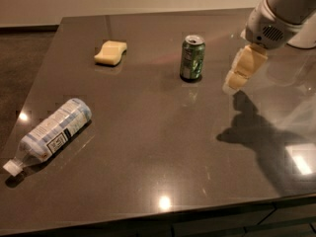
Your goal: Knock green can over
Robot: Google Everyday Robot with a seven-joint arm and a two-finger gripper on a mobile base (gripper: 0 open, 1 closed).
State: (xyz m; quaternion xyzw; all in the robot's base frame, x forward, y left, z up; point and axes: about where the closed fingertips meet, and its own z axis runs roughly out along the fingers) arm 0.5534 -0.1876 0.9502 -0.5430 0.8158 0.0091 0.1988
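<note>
The green can (pixel 192 57) stands upright on the dark table (pixel 148 147), a little right of centre towards the back. It is dark green with a silver top rim and pale markings. My gripper (pixel 232 84) hangs from the white arm (pixel 276 14) at the right. It is well above the table, to the right of the can and about one can-width away from it. It touches nothing.
A clear plastic bottle (pixel 52 132) with a blue-white label lies on its side at the front left. A yellow sponge (pixel 111 52) lies at the back left. The arm's shadow falls on the table's right side, and the table's front edge runs along the bottom.
</note>
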